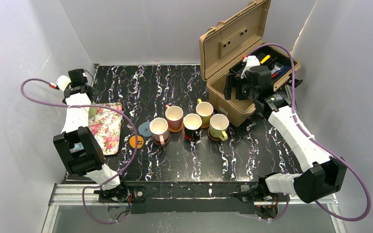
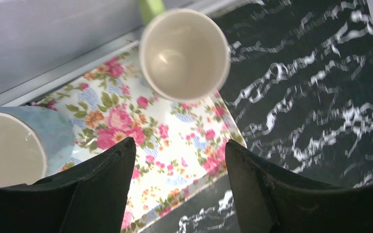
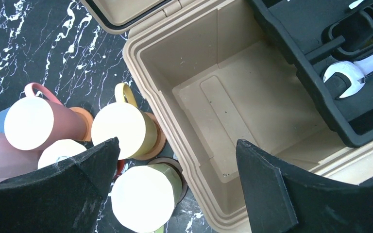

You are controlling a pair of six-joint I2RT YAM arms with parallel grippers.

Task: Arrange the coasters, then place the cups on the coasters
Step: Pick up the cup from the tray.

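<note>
Five cups stand clustered on coasters mid-table: mauve (image 1: 159, 128), pink (image 1: 174, 116), black (image 1: 192, 123), yellow (image 1: 204, 110) and lime (image 1: 218, 126). Left of them lie two bare coasters, a grey-blue one (image 1: 144, 128) and an orange one with a dark mark (image 1: 136, 141). In the left wrist view a green-handled cup (image 2: 184, 53) and a pale blue cup (image 2: 14, 145) stand on the floral tray (image 2: 175, 145). My left gripper (image 2: 178, 143) (image 1: 79, 83) hangs above that tray, jaws apart, nothing between them. My right gripper (image 3: 177, 142) (image 1: 233, 87) is open over the toolbox edge.
An open tan toolbox (image 1: 233, 104) with a black tool insert (image 3: 320, 73) and a wrench (image 3: 354, 77) stands at the back right, close beside the yellow (image 3: 121, 128) and lime (image 3: 145, 194) cups. The floral tray (image 1: 106, 127) lies along the left edge by the wall.
</note>
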